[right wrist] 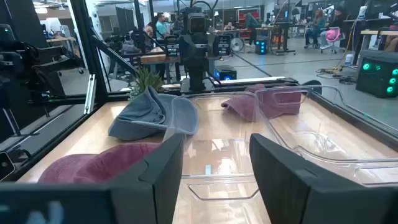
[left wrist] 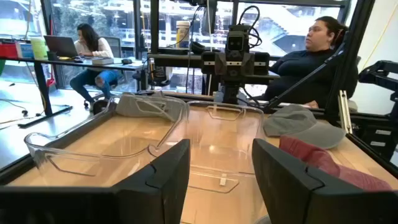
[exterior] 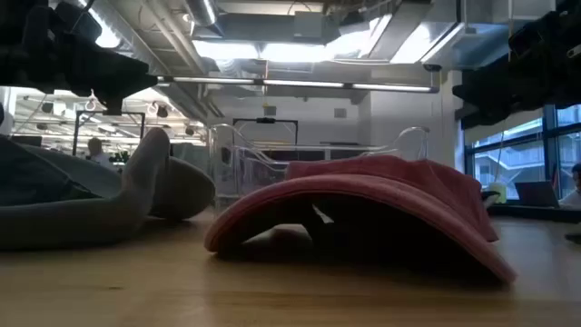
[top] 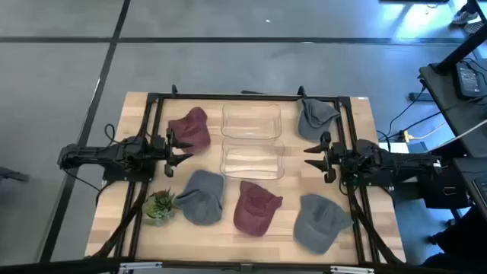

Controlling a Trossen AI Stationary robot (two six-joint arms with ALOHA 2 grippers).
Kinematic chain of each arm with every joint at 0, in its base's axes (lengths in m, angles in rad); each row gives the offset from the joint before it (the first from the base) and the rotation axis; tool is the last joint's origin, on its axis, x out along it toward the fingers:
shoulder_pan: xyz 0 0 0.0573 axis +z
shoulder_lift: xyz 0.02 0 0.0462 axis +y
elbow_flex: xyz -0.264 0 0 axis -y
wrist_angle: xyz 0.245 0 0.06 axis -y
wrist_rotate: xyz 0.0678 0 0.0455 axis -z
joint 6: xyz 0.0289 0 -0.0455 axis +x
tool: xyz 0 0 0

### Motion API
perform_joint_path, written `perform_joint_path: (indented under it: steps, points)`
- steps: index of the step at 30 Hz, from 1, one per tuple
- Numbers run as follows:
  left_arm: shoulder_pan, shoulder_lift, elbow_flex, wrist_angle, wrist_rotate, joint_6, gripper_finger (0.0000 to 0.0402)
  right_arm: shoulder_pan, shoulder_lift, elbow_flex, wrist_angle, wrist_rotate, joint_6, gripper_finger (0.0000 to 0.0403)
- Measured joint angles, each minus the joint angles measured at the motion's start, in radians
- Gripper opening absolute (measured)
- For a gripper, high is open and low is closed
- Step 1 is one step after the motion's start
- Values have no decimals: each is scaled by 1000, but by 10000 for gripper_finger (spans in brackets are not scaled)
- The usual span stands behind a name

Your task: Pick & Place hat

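A: Counter [top: 114, 213] surface?
B: Pale wood planks, black frame rails along the edges. Five soft cloth hats lie on it, none held.

A: Locations, high view.
B: Maroon hat [top: 190, 129] at the far left, just beside the left hand. Second maroon hat [top: 255, 207] at near centre, crumpled, brim curved. Grey hat [top: 202, 196] to its left, folded over on itself. Grey cap [top: 319, 221] near right, domed crown. Far grey hat [top: 316, 116] at the far right corner, slumped.

A: Bins?
B: Two clear plastic bins, rectangular with rounded corners, in the middle: far bin [top: 251, 122] and near bin [top: 253, 160], touching or nearly so. Nothing inside either.

A: Left hand [top: 173, 148]?
B: At the left edge, level with the near bin, pointing toward centre. Fingers [left wrist: 158, 177] spread apart, gripping nothing; dark matte plastic, wedge-shaped in the wrist view.

A: Right hand [top: 313, 156]?
B: Mirrored at the right edge, facing the left one across the bins. Fingers [right wrist: 155, 168] also apart, nothing between them.

A: Low view?
B: Second maroon hat fills the foreground, brim arched off the wood with a dark gap beneath. Grey hat lies left of it, thick rolled edge. Bin walls show behind.

A: Other items?
B: Small spiky green plant [top: 160, 205] at near left, beside the grey hat. People sit at desks beyond the counter.
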Motion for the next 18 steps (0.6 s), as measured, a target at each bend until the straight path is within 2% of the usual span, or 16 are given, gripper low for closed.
perform_joint_path:
  steps: [18]
  points:
    - [0, 0, 0, 2, -14, 0, 169, 0, 0, 0, 0, 0, 1, 186]
